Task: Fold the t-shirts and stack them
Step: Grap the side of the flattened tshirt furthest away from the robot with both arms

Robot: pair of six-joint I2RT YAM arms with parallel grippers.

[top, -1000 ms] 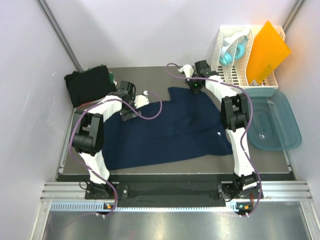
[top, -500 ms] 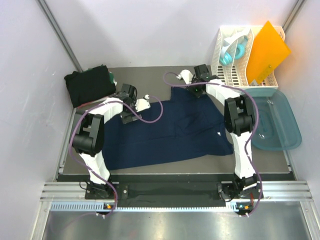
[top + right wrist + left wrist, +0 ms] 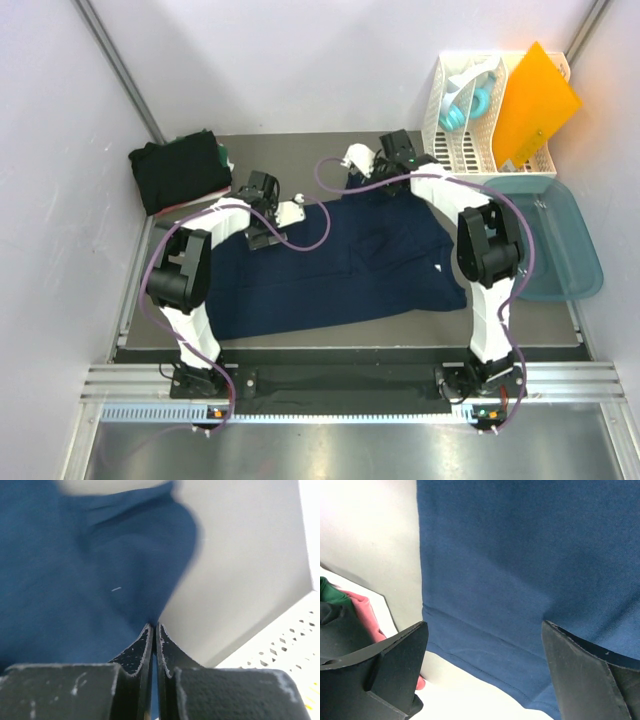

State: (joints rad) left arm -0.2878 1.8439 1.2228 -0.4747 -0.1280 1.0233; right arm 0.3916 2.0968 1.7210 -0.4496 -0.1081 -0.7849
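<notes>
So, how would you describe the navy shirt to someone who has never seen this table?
Start at the grey table. The navy shirt lies spread open across its middle. Unlike the folded dark shirts in the far left corner, it is blue, unfolded and the biggest thing there.

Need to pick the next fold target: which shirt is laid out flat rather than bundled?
The navy blue t-shirt, spread flat, right gripper shut on its far edge. The black t-shirt is bundled in the far-left corner.
</notes>
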